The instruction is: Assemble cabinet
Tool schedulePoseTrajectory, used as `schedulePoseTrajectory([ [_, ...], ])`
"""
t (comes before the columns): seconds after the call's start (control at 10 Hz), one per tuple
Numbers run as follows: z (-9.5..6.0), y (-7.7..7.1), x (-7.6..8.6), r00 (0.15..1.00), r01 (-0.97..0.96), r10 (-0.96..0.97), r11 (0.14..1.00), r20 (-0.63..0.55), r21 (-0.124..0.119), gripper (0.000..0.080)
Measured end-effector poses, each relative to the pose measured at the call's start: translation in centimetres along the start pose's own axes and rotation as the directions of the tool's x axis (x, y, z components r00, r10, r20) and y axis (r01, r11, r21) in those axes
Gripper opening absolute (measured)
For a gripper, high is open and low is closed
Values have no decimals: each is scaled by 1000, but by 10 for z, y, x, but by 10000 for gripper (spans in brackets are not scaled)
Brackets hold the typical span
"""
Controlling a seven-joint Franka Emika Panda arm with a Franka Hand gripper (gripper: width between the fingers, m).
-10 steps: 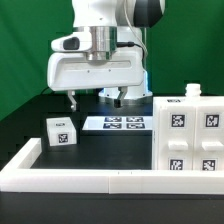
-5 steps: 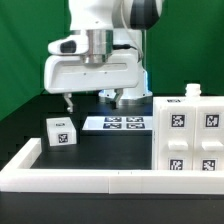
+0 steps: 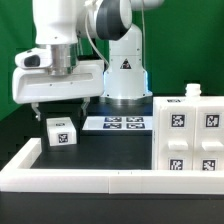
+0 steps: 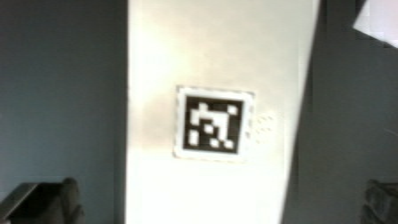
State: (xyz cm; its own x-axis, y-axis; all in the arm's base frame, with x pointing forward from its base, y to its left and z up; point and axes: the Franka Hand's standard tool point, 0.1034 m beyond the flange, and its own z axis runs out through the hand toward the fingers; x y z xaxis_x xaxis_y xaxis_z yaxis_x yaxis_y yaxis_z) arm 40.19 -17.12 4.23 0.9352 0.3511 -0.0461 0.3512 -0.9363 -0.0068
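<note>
A small white drawer block [image 3: 60, 131] with a square tag lies on the black table at the exterior view's left. My gripper [image 3: 60, 108] hangs just above it, open and empty, with one finger [image 3: 36, 107] to each side and clear of it. In the wrist view the white block [image 4: 214, 90] with its tag runs between the two dark fingertips [image 4: 43, 202], and the picture is blurred. The large white cabinet shell [image 3: 190, 135], with tags on its square compartments, stands at the exterior view's right, away from the gripper [image 4: 214, 205].
The marker board [image 3: 115, 124] lies flat in the middle of the table, beside the block. A long low white border rail [image 3: 90, 172] runs along the front and up the left side. The arm's white base [image 3: 125, 75] stands behind the marker board.
The gripper has moved from above the marker board toward the exterior view's left and now hangs over the small drawer block. It stays open. The block and cabinet shell have not moved.
</note>
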Motion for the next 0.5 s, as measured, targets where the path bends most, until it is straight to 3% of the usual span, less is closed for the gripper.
schedulePoseTrajectory([
  [0.2, 4, -2, 2, 1000, 2, -2, 1000, 12, 10, 796],
  [0.5, 19, 1, -2, 1000, 11, -11, 1000, 12, -4, 796],
])
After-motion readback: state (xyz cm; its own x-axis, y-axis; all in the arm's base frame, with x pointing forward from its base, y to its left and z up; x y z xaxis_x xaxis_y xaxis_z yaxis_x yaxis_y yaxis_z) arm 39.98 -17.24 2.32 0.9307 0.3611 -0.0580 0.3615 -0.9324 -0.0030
